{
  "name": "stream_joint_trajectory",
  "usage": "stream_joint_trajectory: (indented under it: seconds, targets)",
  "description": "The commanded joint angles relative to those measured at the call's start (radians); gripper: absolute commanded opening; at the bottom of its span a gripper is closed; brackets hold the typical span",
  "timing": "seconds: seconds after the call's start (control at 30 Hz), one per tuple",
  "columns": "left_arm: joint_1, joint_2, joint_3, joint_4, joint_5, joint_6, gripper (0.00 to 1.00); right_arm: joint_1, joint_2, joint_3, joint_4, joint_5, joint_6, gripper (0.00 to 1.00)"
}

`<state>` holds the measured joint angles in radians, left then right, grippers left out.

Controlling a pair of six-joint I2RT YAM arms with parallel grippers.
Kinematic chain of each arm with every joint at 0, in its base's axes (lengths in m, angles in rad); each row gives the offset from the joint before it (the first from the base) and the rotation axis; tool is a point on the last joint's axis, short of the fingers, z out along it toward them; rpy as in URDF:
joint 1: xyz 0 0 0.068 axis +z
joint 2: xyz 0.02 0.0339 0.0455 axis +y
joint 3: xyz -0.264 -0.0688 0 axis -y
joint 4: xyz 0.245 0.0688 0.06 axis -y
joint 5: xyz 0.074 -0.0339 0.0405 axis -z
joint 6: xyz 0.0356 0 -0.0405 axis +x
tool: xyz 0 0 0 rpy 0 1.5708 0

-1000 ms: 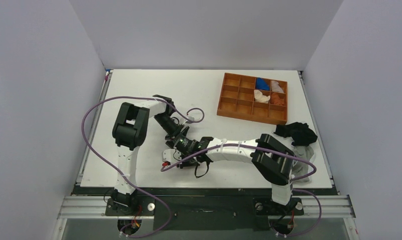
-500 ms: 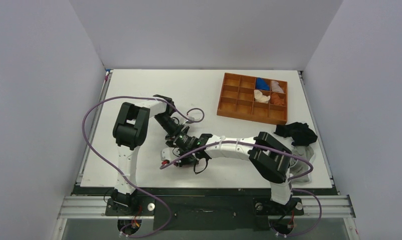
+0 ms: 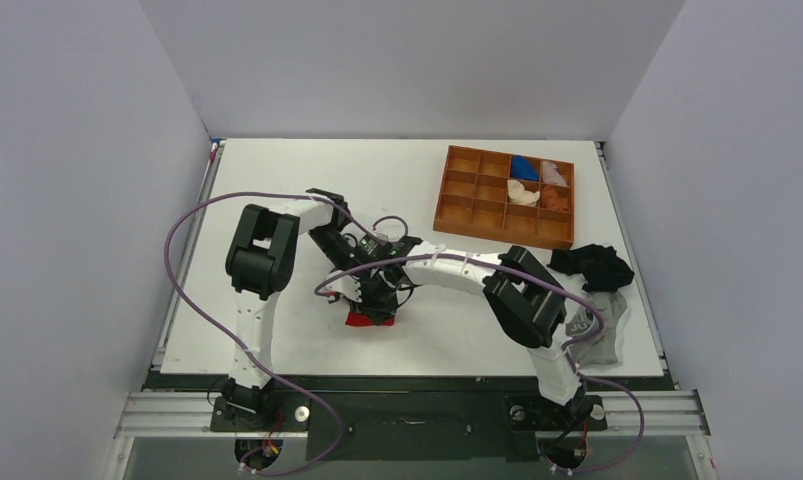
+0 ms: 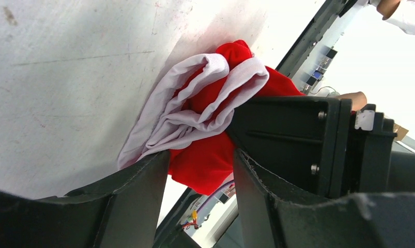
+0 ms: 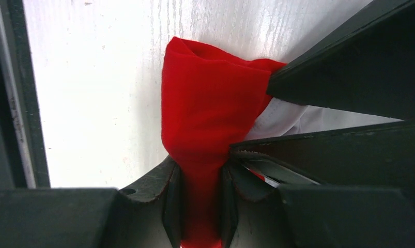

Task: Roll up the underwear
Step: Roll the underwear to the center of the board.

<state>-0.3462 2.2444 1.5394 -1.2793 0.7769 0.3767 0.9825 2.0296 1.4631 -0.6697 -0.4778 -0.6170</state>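
The red underwear (image 3: pixel 370 318) with its white waistband is bunched between both grippers at the table's near middle, and its red fabric hangs down below them. My right gripper (image 5: pixel 200 173) is shut on a red fold of the underwear (image 5: pixel 205 119), pinched tight between its pads. My left gripper (image 4: pixel 201 157) has its fingers close around the bundle. Red fabric (image 4: pixel 205 160) fills the gap at its tips and the white waistband (image 4: pixel 195 98) lies over its left finger. In the top view the left gripper (image 3: pixel 362 283) and the right gripper (image 3: pixel 380 298) meet over the cloth.
A brown compartment tray (image 3: pixel 455 215) with blue, white and orange cloths stands at the back right. A black garment (image 3: pixel 592 265) and a grey garment (image 3: pixel 599 335) lie at the right edge, beside the right arm. Purple cables loop over both arms.
The right gripper has turned a little beside the left gripper. More red fabric now shows below.
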Motion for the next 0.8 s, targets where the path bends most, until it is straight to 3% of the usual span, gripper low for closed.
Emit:
stream_joint_trajectory:
  seconds: [0.0, 0.3, 0.57, 0.77]
  targets:
    - [-0.017, 0.047, 0.026, 0.253, -0.120, 0.055, 0.50, -0.032, 0.092, 0.073, -0.086, -0.162, -0.018, 0.00]
    - [-0.016, 0.001, 0.000, 0.285, -0.200, 0.034, 0.54, -0.083, 0.159, 0.077, -0.154, -0.217, 0.040, 0.00]
    - [-0.012, -0.071, -0.039, 0.317, -0.309, 0.032, 0.64, -0.115, 0.183, 0.053, -0.131, -0.187, 0.147, 0.00]
    - [0.002, -0.103, -0.066, 0.329, -0.353, 0.037, 0.67, -0.129, 0.176, 0.011, -0.079, -0.168, 0.202, 0.00]
